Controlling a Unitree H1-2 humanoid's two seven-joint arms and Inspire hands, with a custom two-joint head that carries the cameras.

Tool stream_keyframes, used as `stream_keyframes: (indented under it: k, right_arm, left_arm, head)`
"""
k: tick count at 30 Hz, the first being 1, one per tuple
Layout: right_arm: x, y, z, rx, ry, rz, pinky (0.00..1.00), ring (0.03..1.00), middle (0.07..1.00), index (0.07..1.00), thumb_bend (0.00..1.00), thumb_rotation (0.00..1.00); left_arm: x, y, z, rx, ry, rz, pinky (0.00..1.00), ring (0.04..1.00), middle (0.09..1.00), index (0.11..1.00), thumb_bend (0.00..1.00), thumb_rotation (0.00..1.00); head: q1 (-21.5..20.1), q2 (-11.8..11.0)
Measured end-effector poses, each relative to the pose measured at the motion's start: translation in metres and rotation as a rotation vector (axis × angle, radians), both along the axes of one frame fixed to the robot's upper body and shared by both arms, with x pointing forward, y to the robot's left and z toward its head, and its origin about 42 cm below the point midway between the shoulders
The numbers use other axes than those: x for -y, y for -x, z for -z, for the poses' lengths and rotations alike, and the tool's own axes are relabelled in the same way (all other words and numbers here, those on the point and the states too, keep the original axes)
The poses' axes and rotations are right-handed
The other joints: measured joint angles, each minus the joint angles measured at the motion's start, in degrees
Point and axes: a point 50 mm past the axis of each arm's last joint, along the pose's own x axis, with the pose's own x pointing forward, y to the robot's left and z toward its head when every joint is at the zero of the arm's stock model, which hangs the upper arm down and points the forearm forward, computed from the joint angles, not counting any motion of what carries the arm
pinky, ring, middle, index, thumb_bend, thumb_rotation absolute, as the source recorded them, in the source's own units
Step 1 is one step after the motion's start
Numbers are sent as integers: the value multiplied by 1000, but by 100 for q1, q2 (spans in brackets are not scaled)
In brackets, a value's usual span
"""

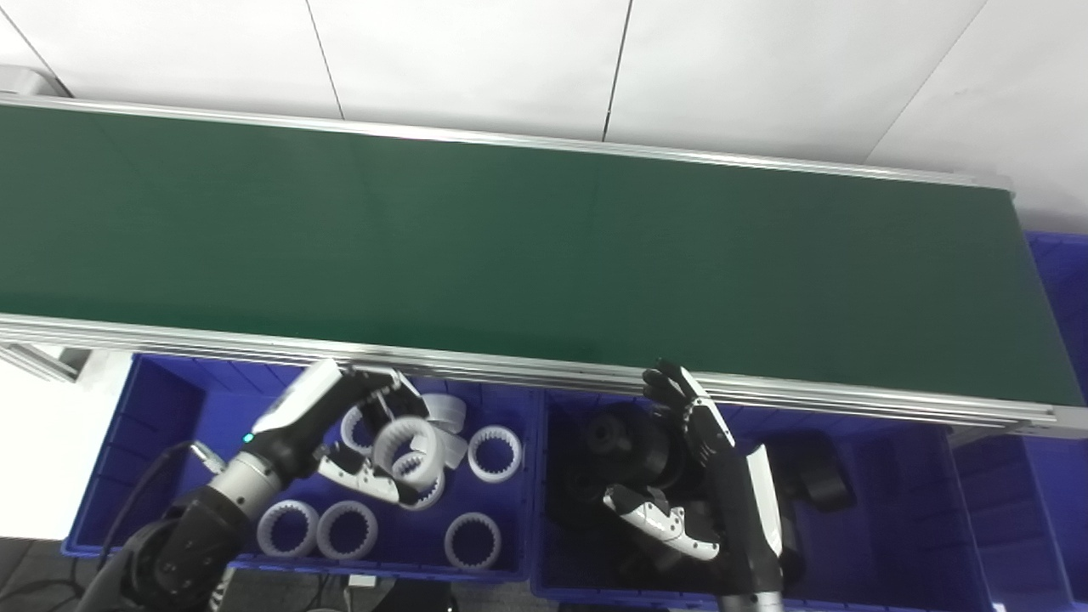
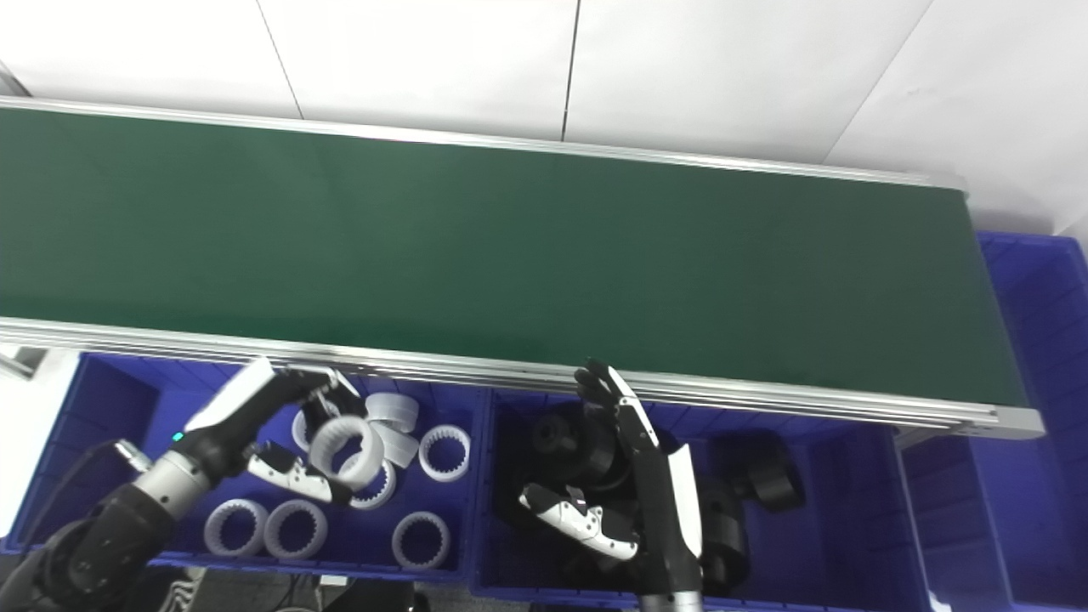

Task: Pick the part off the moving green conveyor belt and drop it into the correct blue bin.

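The green conveyor belt carries no part in view. My left hand is shut on a white toothed ring and holds it over the left blue bin, which contains several white rings. My right hand is open and empty, fingers spread, over the middle blue bin, which holds black round parts.
The belt's aluminium front rail runs just above both bins. Another blue bin stands at the far right, past the belt's end. A white wall lies behind the belt.
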Motion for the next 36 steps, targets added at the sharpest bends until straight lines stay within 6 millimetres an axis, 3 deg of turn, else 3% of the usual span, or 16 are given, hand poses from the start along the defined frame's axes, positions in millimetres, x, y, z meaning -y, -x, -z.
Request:
stream_keyframes:
  k: [1,3,4,5,7,9,13,14,17,22,28,36]
  right_arm:
    - [-1,1,0,-5,0,0,762,815,837,881,843,527]
    - [-3,0,0,-10,-3,2,761,814,838,880,838,522]
    - [-3,0,-1,-8,-4,3,760,813,838,880,831,515]
    - [-4,0,-2,-6,-6,8,759,813,837,880,825,510]
    - [-3,0,-2,-5,-6,13,761,815,838,883,815,503]
    - [-2,1,-3,-12,0,8,767,823,846,887,807,487]
    - [-2,3,-2,-51,11,3,772,830,852,891,799,470]
    - [-1,3,-1,-61,13,6,777,838,856,896,794,456]
    - [0,3,0,-74,19,-1,803,860,871,907,796,443]
    - [0,4,2,-110,21,-13,821,868,879,905,800,425]
    - [2,5,4,-127,28,-16,837,877,886,908,801,425]
    - [1,4,5,-141,26,-20,836,873,882,907,799,415]
  left_arm:
    - [3,0,2,-1,-11,18,482,430,517,517,497,0]
    - [7,-4,7,-2,-55,47,504,555,506,499,510,0]
    - [7,-6,10,2,-89,59,557,618,605,499,507,36]
    - [7,-8,13,12,-128,70,628,689,695,556,523,133]
    - [5,-10,18,24,-182,83,781,815,818,768,586,434]
    - [5,-9,18,33,-194,85,829,889,911,872,620,604]
    - [3,-6,6,-41,-63,7,870,938,959,917,691,711]
    - [4,-6,1,-67,-7,-8,901,955,963,926,709,799]
    - [12,0,-6,-139,203,-24,940,968,961,934,731,943]
    - [26,6,-7,-135,393,36,947,963,961,947,747,996]
    - [23,8,3,-134,435,64,993,986,976,956,797,1000]
    - [23,8,8,-145,487,109,960,982,982,974,821,927]
  head:
    - [-9,9]
    - [-9,0]
    - [-9,0]
    - [-9,-9]
    - [-9,-18]
    - [-9,-35]
    - [-44,-62]
    - [-44,-62]
    - [-114,-88]
    - [-106,-149]
    - [-114,-193]
    - [-88,-229]
